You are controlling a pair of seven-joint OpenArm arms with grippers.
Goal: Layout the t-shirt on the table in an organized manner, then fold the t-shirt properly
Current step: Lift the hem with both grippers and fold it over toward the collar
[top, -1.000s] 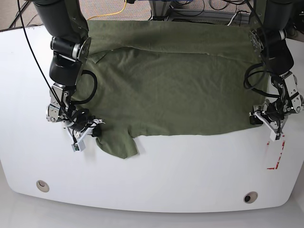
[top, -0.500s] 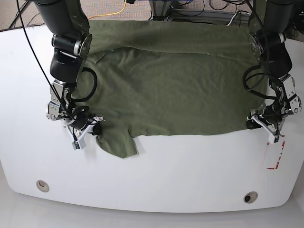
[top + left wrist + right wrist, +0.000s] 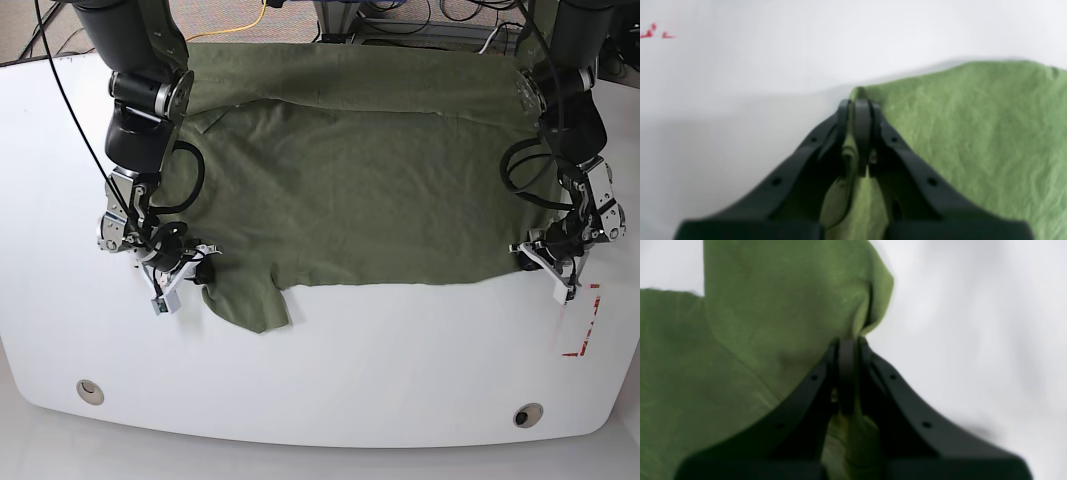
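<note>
The olive-green t-shirt (image 3: 360, 180) lies spread flat on the white table (image 3: 400, 370), with one sleeve (image 3: 245, 300) pointing toward the front edge. My right gripper (image 3: 198, 270) is shut on that sleeve's outer edge; the right wrist view shows its jaws (image 3: 848, 341) pinching a fold of green fabric (image 3: 773, 323). At the shirt's lower right corner my left gripper (image 3: 528, 256) is shut on the hem. In the left wrist view the fabric (image 3: 973, 133) runs between the closed fingertips (image 3: 857, 103).
A red-marked rectangle (image 3: 582, 322) lies on the table just right of the left gripper. Two round metal grommets (image 3: 90, 390) (image 3: 527, 414) sit near the front edge. The shirt's far edge reaches the table's back edge, and cables lie on the floor beyond.
My left gripper has slid left from beside the red mark onto the shirt's lower right corner and closed on it. The right gripper stayed shut on the sleeve.
</note>
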